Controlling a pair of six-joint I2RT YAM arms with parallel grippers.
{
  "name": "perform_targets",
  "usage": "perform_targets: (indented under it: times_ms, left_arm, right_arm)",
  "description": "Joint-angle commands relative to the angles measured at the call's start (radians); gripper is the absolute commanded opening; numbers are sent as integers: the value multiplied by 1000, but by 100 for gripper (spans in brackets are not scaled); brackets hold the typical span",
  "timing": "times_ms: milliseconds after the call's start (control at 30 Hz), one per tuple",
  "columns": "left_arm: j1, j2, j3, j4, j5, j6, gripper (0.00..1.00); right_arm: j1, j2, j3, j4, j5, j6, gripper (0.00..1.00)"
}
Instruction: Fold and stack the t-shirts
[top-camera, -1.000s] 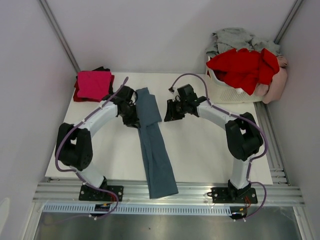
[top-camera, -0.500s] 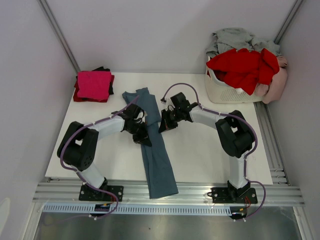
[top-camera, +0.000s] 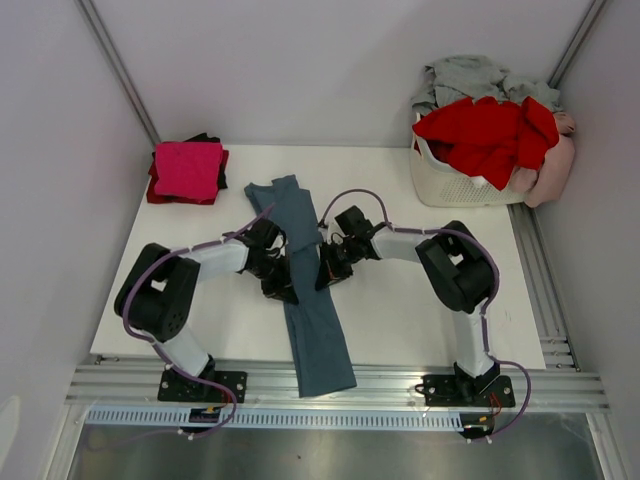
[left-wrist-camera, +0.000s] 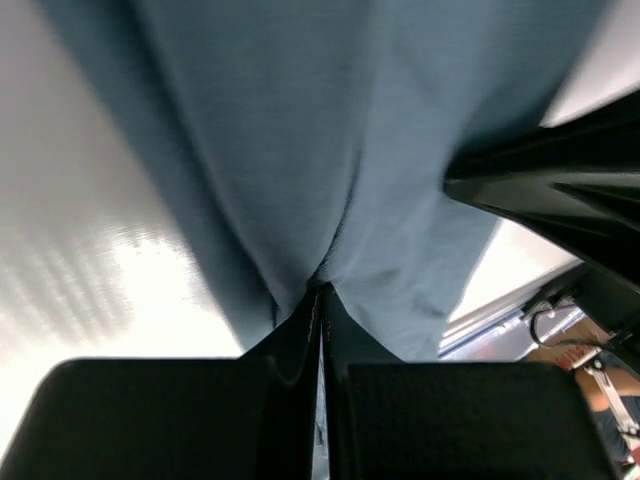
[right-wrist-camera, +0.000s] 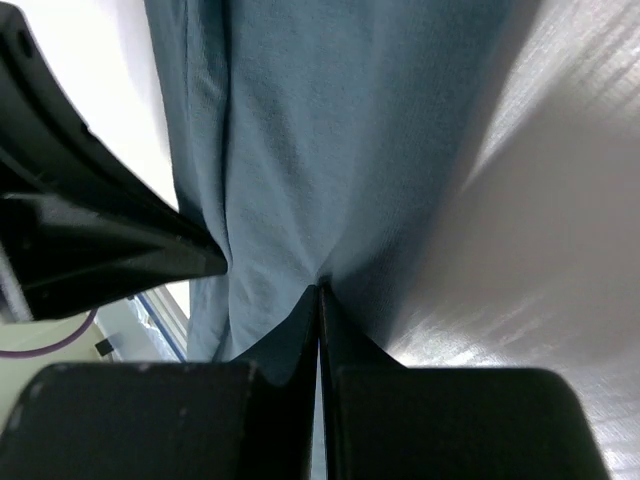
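1. Overhead: the blue tee (top-camera: 318, 340) lies as a long narrow strip down the middle of the counter (top-camera: 420, 300), its near end hanging over the front edge. The left claw (top-camera: 285, 288) and right claw (top-camera: 326, 275) sit on opposite edges of the strip at mid-length. A folded magenta tee (top-camera: 187, 166) tops the stack at far left. The basket (top-camera: 445, 185) at far right holds more tees, a red tee (top-camera: 485, 135) uppermost.
2. Left wrist: the left claw (left-wrist-camera: 320, 292) is fully closed, with a pinch of blue cloth puckered between its tips.
3. Right wrist: the right claw (right-wrist-camera: 320, 290) is likewise closed tight on the tee's opposite edge.
4. Assessment: the crosswise fold of the strip appears to be in hand. The next move calls for both claws to lift together and carry the cloth along the strip, keeping the edges level.
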Motion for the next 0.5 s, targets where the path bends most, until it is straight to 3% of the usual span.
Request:
perform_targets:
  times_ms: [0, 467]
  left_arm:
    - [-1, 19, 16, -67, -92, -15, 1]
    - [79, 91, 113, -182, -229, -25, 1]
  right_arm:
    - [6, 13, -6, 35, 8, 13, 0]
    - [-36, 57, 83, 15, 155, 27, 0]
